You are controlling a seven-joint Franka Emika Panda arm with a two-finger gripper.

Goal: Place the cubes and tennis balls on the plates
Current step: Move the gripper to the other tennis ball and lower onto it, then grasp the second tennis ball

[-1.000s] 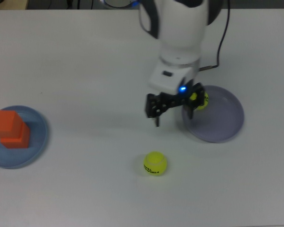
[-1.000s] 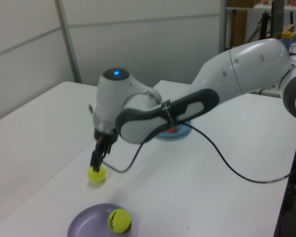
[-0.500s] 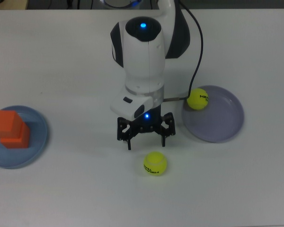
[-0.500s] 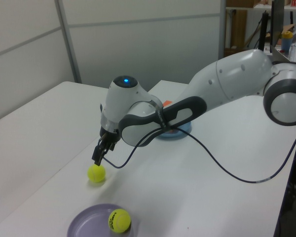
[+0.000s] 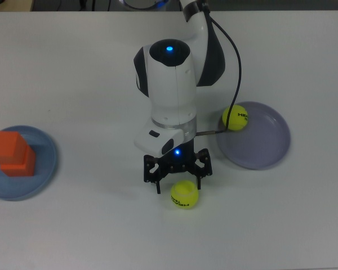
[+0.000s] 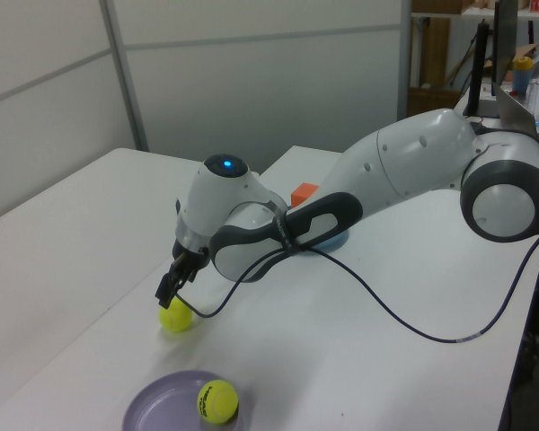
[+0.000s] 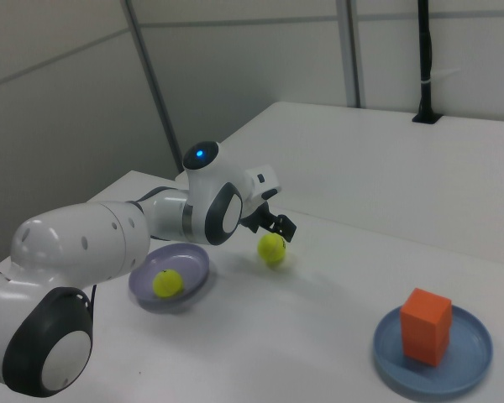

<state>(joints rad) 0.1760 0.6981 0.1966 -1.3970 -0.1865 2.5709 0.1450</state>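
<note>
The loose tennis ball [image 5: 184, 193] lies on the white bench [image 5: 90, 67] near the middle of its near edge in the top view, apart from both plates. The pincer [image 5: 178, 175] hovers just beside and above it, its two fingers spread wide and gripping nothing.

The ball is likely light, with a fuzzy felt skin that gives good friction, and springy rather than fragile, so a firm squeeze should do it no harm. Being round, it will roll at a nudge. The safest hold is probably straight down over its widest girth, a finger on each side of the centre, closing evenly so it does not squirt out sideways.

The second tennis ball [image 5: 235, 117] already sits on the lavender plate [image 5: 265, 146], at the rim nearest the arm. Toward the bench's left edge in the top view, the light blue plate [image 5: 45, 163] carries the two orange cubes [image 5: 11, 153], which seem stacked one on the other. They look solid and flat-faced.

Both balls carry black printed lettering. On the plated ball it seems to read "HEAD", though that is uncertain; on the loose ball the print is too small to make out.
</note>
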